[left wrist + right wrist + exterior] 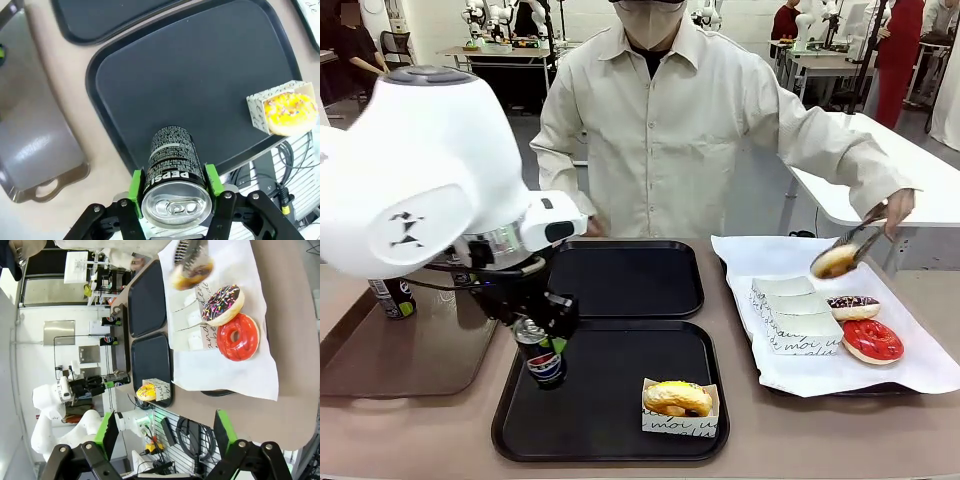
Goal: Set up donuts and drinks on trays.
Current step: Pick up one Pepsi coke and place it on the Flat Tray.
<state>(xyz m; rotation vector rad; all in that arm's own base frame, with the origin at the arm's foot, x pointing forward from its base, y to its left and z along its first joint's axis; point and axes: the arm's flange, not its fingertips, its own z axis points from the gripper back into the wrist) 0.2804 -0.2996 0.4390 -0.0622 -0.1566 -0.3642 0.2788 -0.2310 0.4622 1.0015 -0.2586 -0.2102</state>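
Observation:
My left gripper [542, 335] is shut on a black-blue Pepsi can [544, 358], held upright over the left edge of the near black tray [610, 425]. From the left wrist, the green pads [136, 186] clamp the can [172, 165] above that tray's [200, 85] corner. A yellow donut [678, 398] in its white sleeve sits at the tray's front right. The far black tray [625, 278] is bare. My right gripper [166, 435] is open and high over the table's right end. The person's tongs hold a donut [835, 262] over the white paper.
A chocolate donut [853, 307], a red donut [872, 341] and paper sleeves [795, 315] lie on the white paper [920, 375] at right. A brown tray [410, 350] at left carries two more cans. The person stands at the far edge.

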